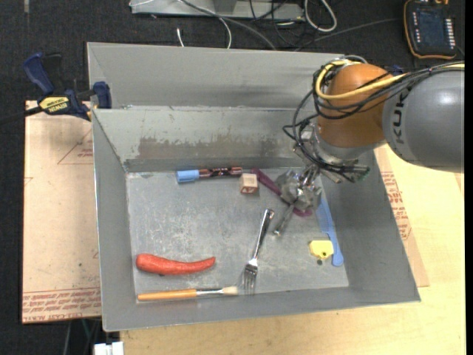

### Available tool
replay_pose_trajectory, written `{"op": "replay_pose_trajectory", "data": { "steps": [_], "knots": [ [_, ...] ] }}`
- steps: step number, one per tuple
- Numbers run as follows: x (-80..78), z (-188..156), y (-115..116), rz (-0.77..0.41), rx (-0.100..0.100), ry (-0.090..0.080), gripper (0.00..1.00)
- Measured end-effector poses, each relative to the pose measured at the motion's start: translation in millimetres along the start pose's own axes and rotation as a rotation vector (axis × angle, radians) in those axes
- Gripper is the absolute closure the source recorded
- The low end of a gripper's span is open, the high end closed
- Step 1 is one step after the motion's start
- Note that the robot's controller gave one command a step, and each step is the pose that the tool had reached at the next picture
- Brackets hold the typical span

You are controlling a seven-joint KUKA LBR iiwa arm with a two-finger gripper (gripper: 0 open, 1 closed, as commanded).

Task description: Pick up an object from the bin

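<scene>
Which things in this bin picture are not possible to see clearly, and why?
Camera view:
1. Purple thing: far end covered by the tool; kind unclear.
2. Bin, back right corner: hidden behind the arm.
3. Yellow thing: too small to name.
4. Pen: print too small to read.

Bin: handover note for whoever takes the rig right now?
Gripper: low in the bin, back right, over a purple thing. Cannot tell if it holds anything.
Nearby: wooden block, fork, blue strip, yellow piece.
Further off: pen at the back wall, red pepper and brush front left.
Done: gripper is at the purple thing; nothing seen lifted.
Left: secure a grasp, lift one thing clear of the bin.
</scene>
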State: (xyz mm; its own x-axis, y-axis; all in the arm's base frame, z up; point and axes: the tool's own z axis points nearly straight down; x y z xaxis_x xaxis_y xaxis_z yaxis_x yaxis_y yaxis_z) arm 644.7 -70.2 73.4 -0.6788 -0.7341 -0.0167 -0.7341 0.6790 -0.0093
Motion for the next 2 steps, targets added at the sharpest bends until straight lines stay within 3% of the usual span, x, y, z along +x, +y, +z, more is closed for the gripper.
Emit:
{"op": "replay_pose_trajectory", "data": {
  "steps": [1, 2],
  "knots": [
    [-0.5, -6, 0, 0.001, 0.001, -0.002, 1.00],
    [-1.2, -35, 1, 0.001, -0.001, -0.002, 1.00]
  ]
}}
